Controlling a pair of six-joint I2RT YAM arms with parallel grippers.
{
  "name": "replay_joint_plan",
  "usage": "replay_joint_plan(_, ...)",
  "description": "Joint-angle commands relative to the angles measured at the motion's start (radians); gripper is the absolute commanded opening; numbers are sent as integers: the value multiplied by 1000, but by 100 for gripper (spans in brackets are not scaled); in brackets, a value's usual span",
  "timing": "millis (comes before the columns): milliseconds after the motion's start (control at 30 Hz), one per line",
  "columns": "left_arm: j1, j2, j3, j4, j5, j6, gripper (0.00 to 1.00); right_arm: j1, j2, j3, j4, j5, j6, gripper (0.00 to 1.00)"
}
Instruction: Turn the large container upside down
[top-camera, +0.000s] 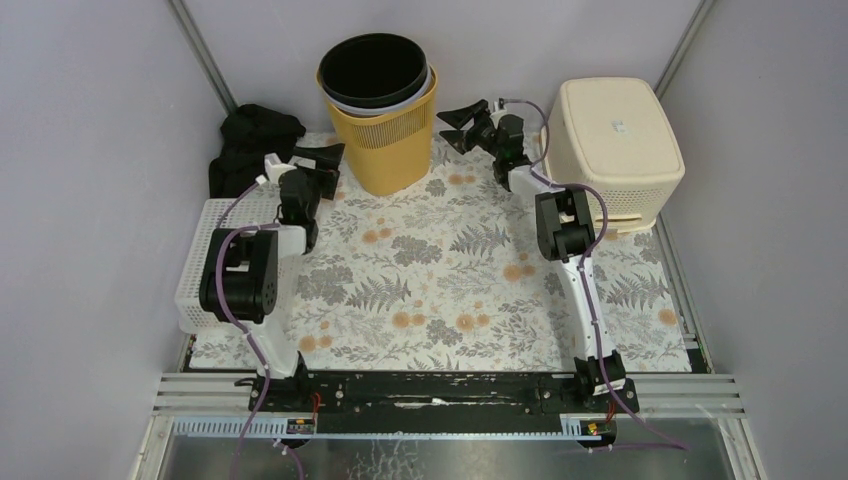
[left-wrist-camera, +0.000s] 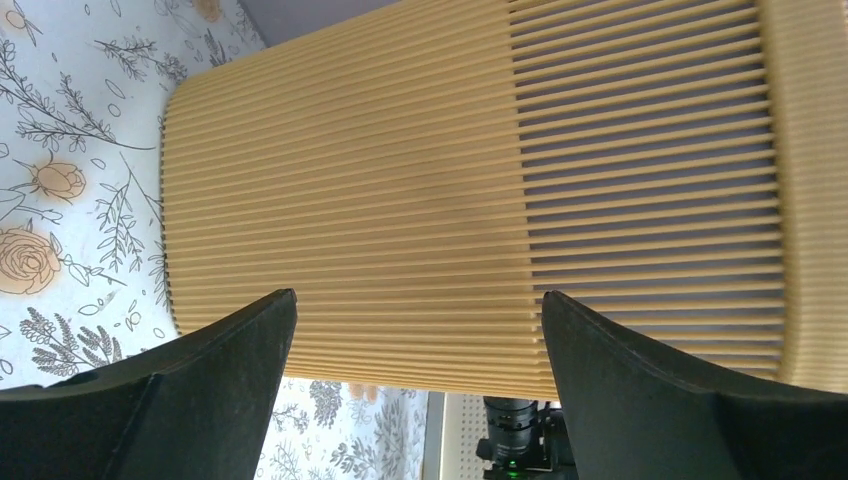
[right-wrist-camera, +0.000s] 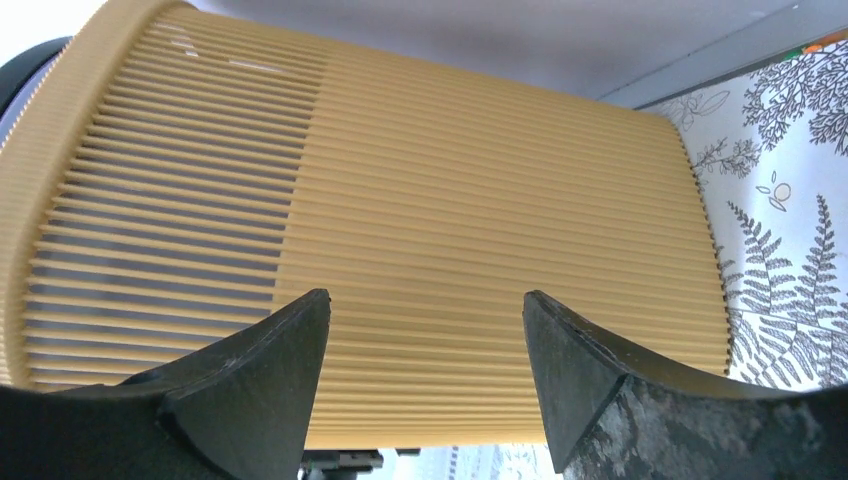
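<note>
Yellow slatted bin (top-camera: 385, 150) upright at the back of the flowery mat (top-camera: 450, 290), mouth up, with a black bin (top-camera: 373, 70) tucked inside. Left gripper (top-camera: 328, 165) just beside the bin's left wall, wide open, holding nothing. Right gripper (top-camera: 458, 128) just beside the right wall, wide open too, also holding nothing. No touching yet, by the look of both wrist views.

Looks like the reach-in step, with the flip not yet started. Bring both grippers in slowly at the same height, on the solid ribbed part below the see-through slats. Press from both sides together and evenly, to stop any tipping. Lift a little off the mat before turning. Roll both wrists the same way at the same speed. Watch for the black bin sliding out, and for the beige basket (top-camera: 615, 140) close to the right arm
</note>
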Motion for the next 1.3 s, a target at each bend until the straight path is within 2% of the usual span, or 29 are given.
replay_joint_plan(0,-26,-5,-61,212,-88,-3,100,33,27,47,173,63,89,78)
replay_joint_plan(167,-43,30,-75,260,-113,2,100,67,96,184,91,37,68,78)
replay_joint_plan(233,-49,43,-72,260,-110,13,100,76,99,182,86,17,58,78)
replay_joint_plan(767,-116,26,-130,241,-86,59,100,116,-63,-181,266,-93,45,78)
replay_joint_plan(1067,-152,-20,-152,221,-82,73,100,125,-147,-280,300,-120,32,78)
replay_joint_plan(1267,-179,-61,-171,208,-54,73,100,120,-265,-426,311,-155,-20,77)
